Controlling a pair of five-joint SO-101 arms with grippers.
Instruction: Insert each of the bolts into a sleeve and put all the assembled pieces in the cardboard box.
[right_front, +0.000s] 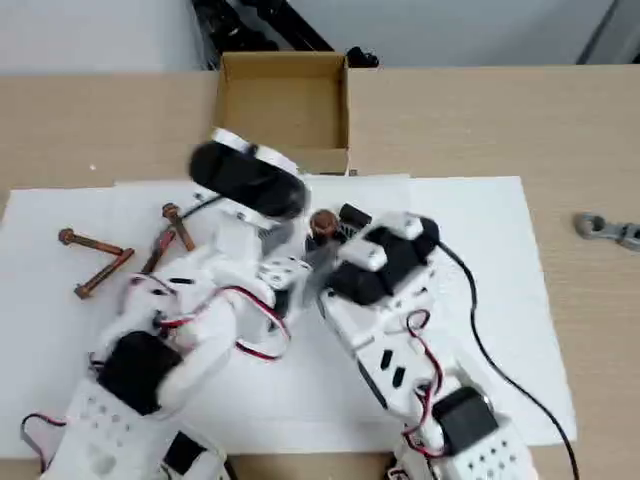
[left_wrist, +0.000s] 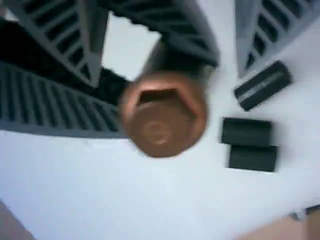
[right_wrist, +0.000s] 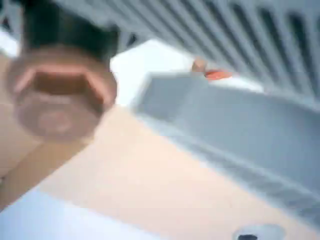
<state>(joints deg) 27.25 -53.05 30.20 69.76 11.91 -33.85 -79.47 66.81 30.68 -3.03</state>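
Bolt (left_wrist: 162, 117), copper-coloured, hexagonal head toward the lens, shank apparently inside a black sleeve (left_wrist: 170, 55); held above the white sheet (right_front: 480, 260) where left gripper (right_front: 300, 232) and right gripper (right_front: 338, 238) meet, near the cardboard box (right_front: 283, 105). We cannot tell which gripper is clamped on it. We judge it stiff, dense for its size and smooth, best taken across the sleeve's middle, under the head. Three loose sleeves (left_wrist: 246, 131) and spare bolts (right_front: 92, 241) lie apart

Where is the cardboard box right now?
In the high view, the cardboard box sits on the far side of the table, right at the far edge of the white sheet.
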